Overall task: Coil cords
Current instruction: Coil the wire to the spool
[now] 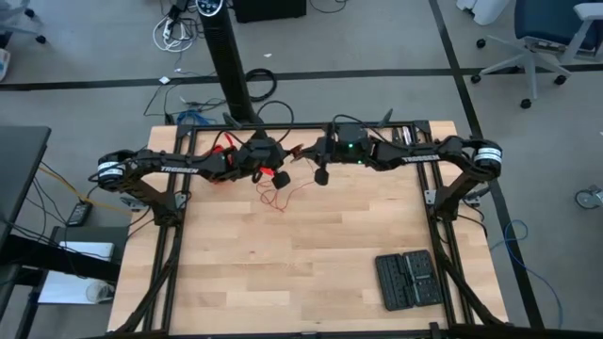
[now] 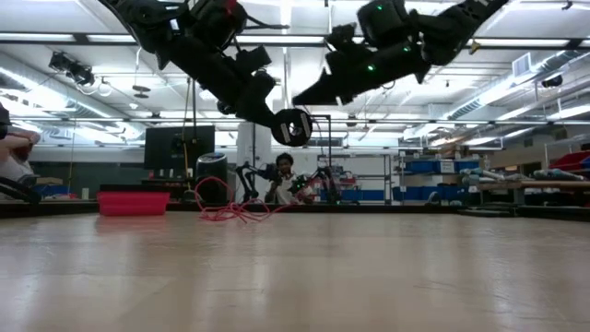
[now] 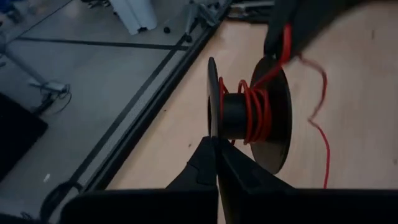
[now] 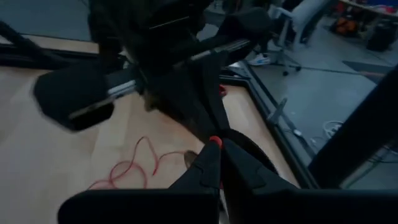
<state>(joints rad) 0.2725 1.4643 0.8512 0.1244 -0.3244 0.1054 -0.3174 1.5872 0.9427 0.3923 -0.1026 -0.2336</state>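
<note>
Spool (image 3: 249, 118) part-wound with red wire (image 3: 256, 109), left fingers (image 3: 214, 163) pinching its flange, right fingers (image 4: 214, 163) pinching wire.

A light wooden table (image 1: 283, 273) is carrying loose loops of thin red wire (image 1: 279, 198) near its far edge, while a dark rectangular case (image 1: 406, 280) is lying flat toward the near right corner, well apart from the wire.

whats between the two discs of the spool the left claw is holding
In the left wrist view, turns of the red wire are wound round the dark core between the spool's two discs. The left claw is shut on one disc's rim.
</note>
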